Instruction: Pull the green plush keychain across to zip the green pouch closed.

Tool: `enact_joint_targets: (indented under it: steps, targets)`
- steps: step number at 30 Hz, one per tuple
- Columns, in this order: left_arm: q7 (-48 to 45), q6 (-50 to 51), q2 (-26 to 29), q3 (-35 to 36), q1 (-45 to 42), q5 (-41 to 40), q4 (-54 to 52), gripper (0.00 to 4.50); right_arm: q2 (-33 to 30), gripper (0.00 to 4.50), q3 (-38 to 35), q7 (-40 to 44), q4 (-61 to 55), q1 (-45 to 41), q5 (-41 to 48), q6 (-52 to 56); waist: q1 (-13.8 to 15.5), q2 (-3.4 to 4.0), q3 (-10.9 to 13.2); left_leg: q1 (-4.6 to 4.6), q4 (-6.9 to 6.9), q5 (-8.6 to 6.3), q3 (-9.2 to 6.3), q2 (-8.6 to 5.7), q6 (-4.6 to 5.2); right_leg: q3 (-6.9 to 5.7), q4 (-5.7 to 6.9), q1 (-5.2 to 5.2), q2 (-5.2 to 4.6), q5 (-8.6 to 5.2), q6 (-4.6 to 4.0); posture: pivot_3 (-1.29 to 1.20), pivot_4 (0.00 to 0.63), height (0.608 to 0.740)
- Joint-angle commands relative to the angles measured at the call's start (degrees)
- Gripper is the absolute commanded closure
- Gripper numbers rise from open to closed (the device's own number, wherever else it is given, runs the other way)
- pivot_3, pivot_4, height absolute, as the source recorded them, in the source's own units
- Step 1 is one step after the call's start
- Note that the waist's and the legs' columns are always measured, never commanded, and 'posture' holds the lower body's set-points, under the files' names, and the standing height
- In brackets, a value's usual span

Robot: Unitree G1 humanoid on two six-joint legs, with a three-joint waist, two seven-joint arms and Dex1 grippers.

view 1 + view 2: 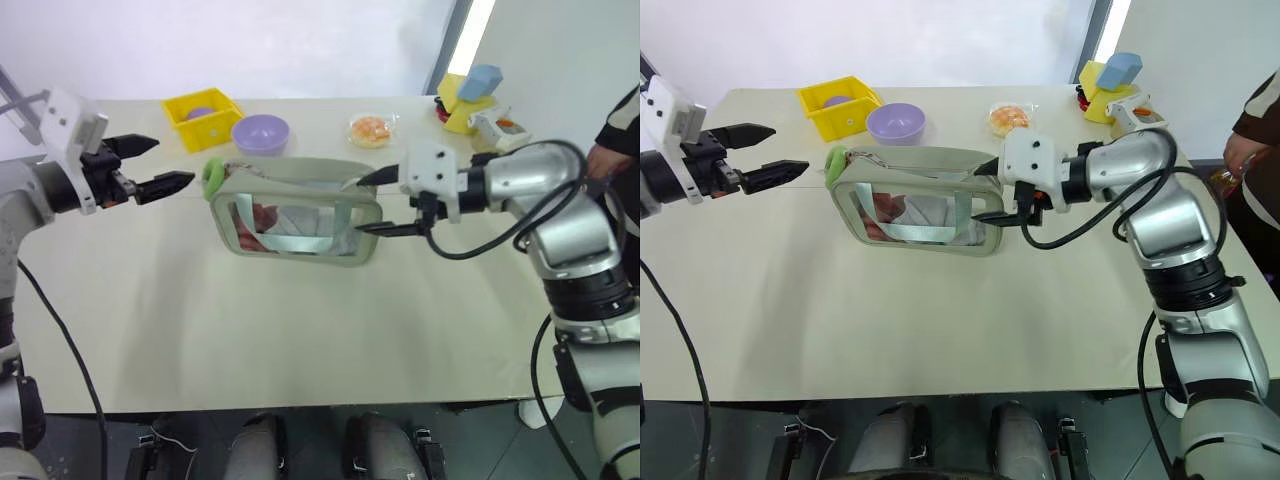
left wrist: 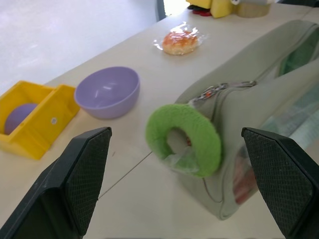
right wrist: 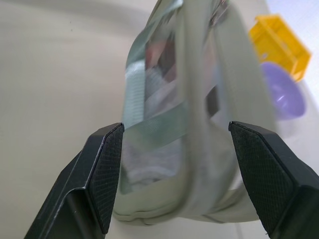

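The green pouch [image 1: 290, 210] lies on its side in the middle of the table, clear window facing me, with folded things inside. The green plush keychain [image 1: 213, 176] hangs on a short chain at the pouch's left end; in the left wrist view it is a fuzzy ring [image 2: 204, 142] straight ahead between my fingers. My left gripper [image 1: 172, 163] is open, a short way left of the keychain and not touching it. My right gripper [image 1: 360, 206] is open, with one finger on each side of the pouch's right end [image 3: 199, 99].
Behind the pouch stand a yellow bin [image 1: 203, 117] with a purple ball in it, a lilac bowl [image 1: 261, 133] and a wrapped bun [image 1: 371, 130]. Yellow and blue blocks [image 1: 470, 95] sit at the back right. A person [image 1: 615, 140] stands at the right edge.
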Motion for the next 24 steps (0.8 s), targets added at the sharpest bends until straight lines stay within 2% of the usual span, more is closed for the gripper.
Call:
enact_joint_targets:
  steps: [1,2,7,11,15,24]
  targets:
    - [-1.4,-4.3,2.1,0.7,-1.3,2.8,4.0,0.00,1.3,1.53,0.0,-1.4,0.9,-0.2,-0.7,-2.4,0.0,0.00,0.0,0.00,0.00,0.00,0.00,0.00,0.00,0.00,0.00,0.00,0.00,0.00,0.00,0.00,0.150,0.739]
    - [-1.7,-5.0,2.0,0.5,-1.3,3.3,5.0,0.00,1.7,1.84,0.3,-1.6,1.6,-0.1,-1.1,-3.3,0.0,0.00,0.0,0.00,0.02,0.00,0.00,0.00,0.00,0.00,0.00,0.00,0.00,0.00,0.00,0.00,0.150,0.739]
    - [-1.2,-8.6,-0.9,-1.6,-4.7,5.8,10.6,0.00,2.2,4.40,1.4,-0.2,2.6,0.0,-1.3,-6.1,0.2,-0.01,0.0,-0.03,0.07,-0.01,-0.01,0.00,0.02,-0.01,0.00,0.01,0.00,0.00,0.00,0.00,0.150,0.739]
    - [0.6,-13.1,-6.3,-3.8,-9.9,8.9,18.8,0.00,1.8,4.46,1.8,1.6,1.4,0.8,-0.9,-7.5,0.3,-0.02,0.0,-0.02,0.21,-0.05,-0.05,0.00,0.09,-0.06,0.01,0.14,0.00,0.00,0.00,0.00,0.150,0.739]
    - [-2.0,-12.2,-8.9,-5.4,-10.7,8.5,18.6,0.00,2.5,4.46,1.8,1.2,0.2,0.9,-0.7,-6.9,-0.2,-0.03,0.0,-0.03,0.20,-0.05,-0.04,0.01,0.09,-0.06,0.02,0.09,0.01,0.00,0.01,0.00,0.150,0.739]
    - [-7.9,-8.7,-8.1,-7.5,-7.9,8.4,15.0,0.00,3.7,4.46,1.9,0.1,1.2,0.3,-1.4,-7.0,-0.1,-0.02,0.0,-0.02,0.24,-0.05,-0.05,0.03,0.09,-0.06,0.05,0.10,0.03,0.00,0.01,0.00,0.150,0.739]
